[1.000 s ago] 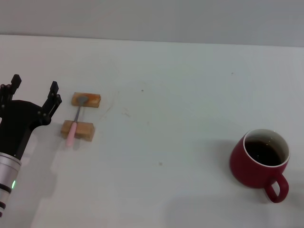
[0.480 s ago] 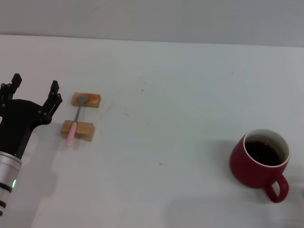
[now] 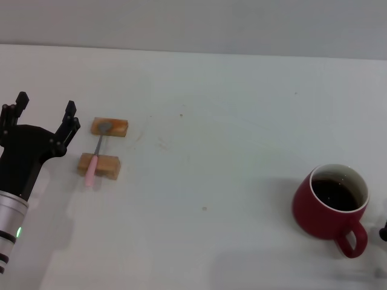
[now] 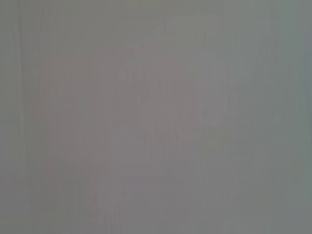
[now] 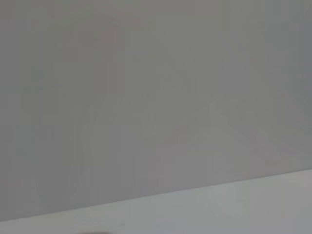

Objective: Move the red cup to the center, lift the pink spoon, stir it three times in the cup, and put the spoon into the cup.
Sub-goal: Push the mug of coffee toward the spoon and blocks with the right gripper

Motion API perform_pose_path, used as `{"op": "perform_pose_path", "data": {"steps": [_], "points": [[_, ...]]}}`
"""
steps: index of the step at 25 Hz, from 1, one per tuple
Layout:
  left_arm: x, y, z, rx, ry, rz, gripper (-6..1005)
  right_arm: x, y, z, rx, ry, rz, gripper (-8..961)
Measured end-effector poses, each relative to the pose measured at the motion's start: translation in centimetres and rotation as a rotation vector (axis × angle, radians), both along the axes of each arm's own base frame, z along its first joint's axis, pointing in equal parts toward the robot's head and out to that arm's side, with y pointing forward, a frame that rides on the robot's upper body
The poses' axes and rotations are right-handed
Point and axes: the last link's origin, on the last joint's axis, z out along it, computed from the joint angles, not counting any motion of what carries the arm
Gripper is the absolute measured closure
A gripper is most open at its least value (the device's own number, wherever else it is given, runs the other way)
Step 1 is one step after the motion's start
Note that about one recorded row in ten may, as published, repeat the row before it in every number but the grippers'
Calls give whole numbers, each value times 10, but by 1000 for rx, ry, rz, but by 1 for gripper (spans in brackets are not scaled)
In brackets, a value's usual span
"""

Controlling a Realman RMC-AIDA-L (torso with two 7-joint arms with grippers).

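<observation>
The left pincer (image 3: 43,113) hovers at the tabletop's (image 3: 217,145) left edge, fingers apart, just beside the pink spoon (image 3: 95,156) bridging two wooden blocks (image 3: 99,165). The red cup (image 3: 331,202) stands well apart, near the right edge. Only a dark sliver of the right pincer (image 3: 383,232) shows beside the cup; it is empty, but I cannot tell whether it is open or shut.

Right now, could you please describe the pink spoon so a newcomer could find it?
On the white table, look left, beside the open left hand. The pink spoon bridges two tan wooden blocks; it alone has a pale pink handle and grey metal bowl.
</observation>
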Motion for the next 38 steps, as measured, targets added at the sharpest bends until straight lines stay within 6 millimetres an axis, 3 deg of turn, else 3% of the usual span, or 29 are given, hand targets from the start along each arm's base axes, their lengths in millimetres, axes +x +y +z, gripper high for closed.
{"op": "perform_pose_path", "data": {"steps": [38], "points": [[2, 0, -2, -9, 0, -8, 138, -19, 20, -21, -129, 26, 80, 954]]}}
